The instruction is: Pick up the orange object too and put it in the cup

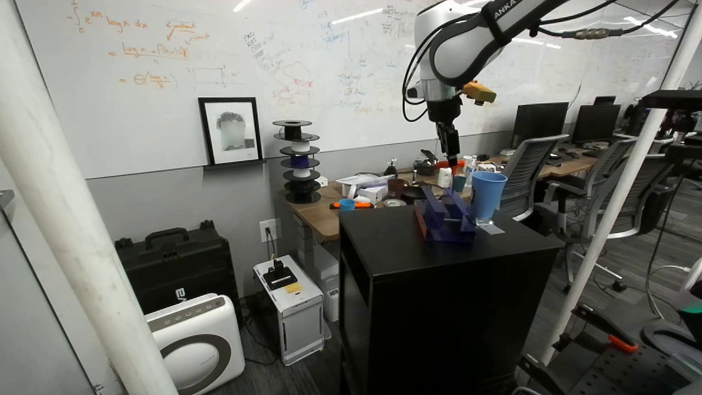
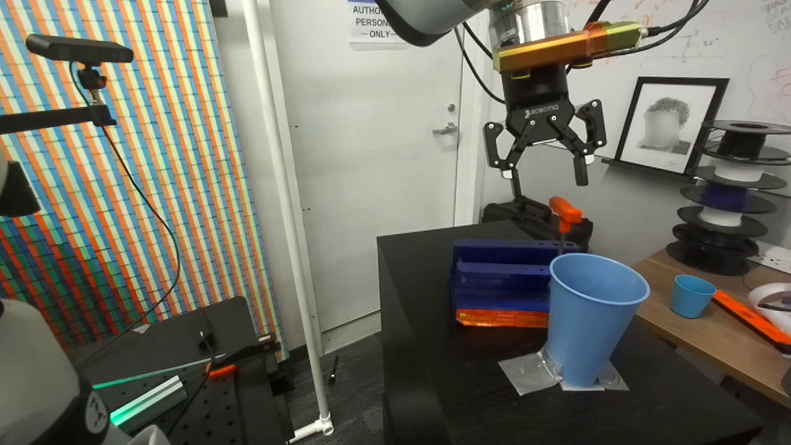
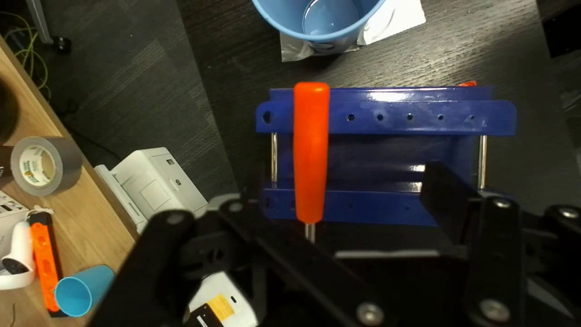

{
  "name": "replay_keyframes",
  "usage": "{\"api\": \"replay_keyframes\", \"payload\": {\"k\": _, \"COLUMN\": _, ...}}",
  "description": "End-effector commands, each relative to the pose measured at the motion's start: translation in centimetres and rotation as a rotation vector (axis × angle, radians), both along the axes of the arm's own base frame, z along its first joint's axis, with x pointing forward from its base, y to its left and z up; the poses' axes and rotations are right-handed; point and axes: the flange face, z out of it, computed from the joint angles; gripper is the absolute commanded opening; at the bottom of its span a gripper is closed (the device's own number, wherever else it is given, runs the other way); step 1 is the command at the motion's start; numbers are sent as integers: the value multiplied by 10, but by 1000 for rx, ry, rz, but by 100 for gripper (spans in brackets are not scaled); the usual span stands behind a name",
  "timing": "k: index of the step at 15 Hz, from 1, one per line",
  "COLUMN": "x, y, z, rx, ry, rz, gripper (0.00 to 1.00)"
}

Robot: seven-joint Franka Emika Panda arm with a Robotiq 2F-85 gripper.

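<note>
Two empty jaws stand wide apart; beneath them an orange handle (image 2: 566, 212) rises above the dark blue holder (image 2: 500, 283), the cup (image 2: 589, 334) off to one side.

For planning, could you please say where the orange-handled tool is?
In an exterior view, the tool stands at the right end of the blue holder, behind the tall cup.
</note>
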Motion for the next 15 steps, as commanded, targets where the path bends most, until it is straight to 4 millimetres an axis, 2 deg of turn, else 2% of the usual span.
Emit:
{"api": "replay_keyframes", "payload": {"k": 1, "x": -11, "y": -2, "z": 5, "rx": -8, "ry": -43, "rz": -6, "gripper": 100}}
{"api": "replay_keyframes", "payload": {"k": 6, "x": -13, "y": -14, "z": -11, "rx": 14, "ry": -39, "rz": -29, "gripper": 100}}
{"api": "replay_keyframes", "payload": {"k": 7, "x": -13, "y": -16, "z": -13, "rx": 15, "ry": -39, "rz": -30, "gripper": 75}}
{"api": "replay_keyframes", "payload": {"k": 8, "x": -14, "y": -18, "z": -14, "rx": 16, "ry": -39, "rz": -32, "gripper": 74}}
{"api": "replay_keyframes", "payload": {"k": 9, "x": -15, "y": -19, "z": -15, "rx": 17, "ry": -40, "rz": -34, "gripper": 68}}
{"api": "replay_keyframes", "payload": {"k": 15, "x": -16, "y": -29, "z": -11, "rx": 12, "ry": -52, "rz": -50, "gripper": 20}}
